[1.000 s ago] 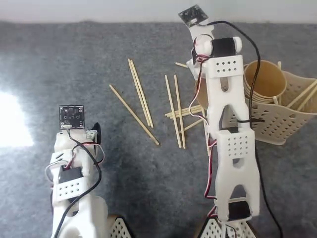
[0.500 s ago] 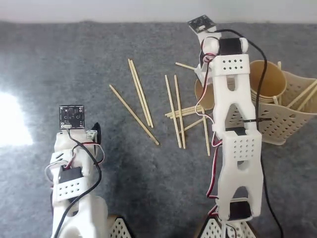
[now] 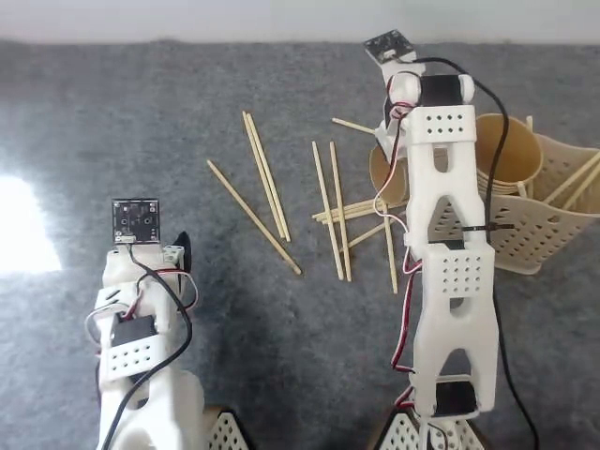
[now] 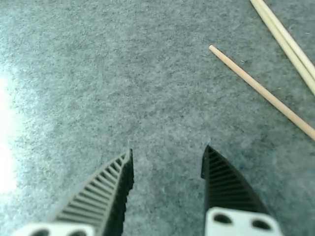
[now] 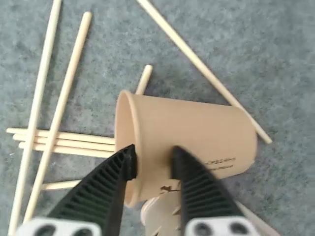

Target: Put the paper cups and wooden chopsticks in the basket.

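A paper cup (image 5: 197,137) lies on its side on the grey mat, mouth towards a bundle of wooden chopsticks (image 5: 59,140). My right gripper (image 5: 152,155) hangs just over the cup's rim, narrowly open, one finger at the mouth and the other over the cup's wall. From above, the cup (image 3: 382,176) peeks out from under the right arm (image 3: 441,187). Several chopsticks (image 3: 265,173) lie scattered across the middle of the mat. The basket (image 3: 553,225) at the right holds stacked cups (image 3: 506,150) and a few chopsticks. My left gripper (image 4: 167,157) stands open over bare mat.
A single chopstick (image 4: 261,91) and a pair (image 4: 285,37) lie beyond the left gripper. The left arm (image 3: 141,328) is folded back at the near left. A bright patch of light (image 3: 23,225) falls on the mat's left edge.
The right arm has swung a little to the right, towards the basket, over the lying cup. The cup and the left arm have stayed put.
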Robot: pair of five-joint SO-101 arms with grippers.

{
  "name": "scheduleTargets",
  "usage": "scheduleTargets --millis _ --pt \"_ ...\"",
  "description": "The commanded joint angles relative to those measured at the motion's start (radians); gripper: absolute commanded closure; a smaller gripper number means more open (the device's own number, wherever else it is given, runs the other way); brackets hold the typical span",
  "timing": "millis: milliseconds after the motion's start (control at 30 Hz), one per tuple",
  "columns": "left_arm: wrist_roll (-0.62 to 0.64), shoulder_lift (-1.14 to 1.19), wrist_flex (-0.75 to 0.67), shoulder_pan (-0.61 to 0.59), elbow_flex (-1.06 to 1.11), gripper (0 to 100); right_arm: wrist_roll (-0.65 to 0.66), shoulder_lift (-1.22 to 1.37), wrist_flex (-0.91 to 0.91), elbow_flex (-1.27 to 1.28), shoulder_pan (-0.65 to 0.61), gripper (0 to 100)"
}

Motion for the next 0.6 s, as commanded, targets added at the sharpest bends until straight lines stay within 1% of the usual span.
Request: scheduleTargets --millis 0,267,367,567 --pt "-0.009 -0.017 -0.020 0.006 -0.002 79 0.011 0.002 0.019 -0.044 0.015 98.9" --pt "-0.009 -0.017 -0.020 0.006 -0.002 79 0.025 0.016 0.025 -0.035 0.016 99.1" --pt "-0.009 -0.017 -0.020 0.006 -0.002 79 0.058 -0.025 0.031 -0.058 -0.002 99.1" --pt "-0.009 -0.017 -0.021 0.006 -0.002 79 0.064 -0.150 0.042 -0.120 -0.030 99.2"
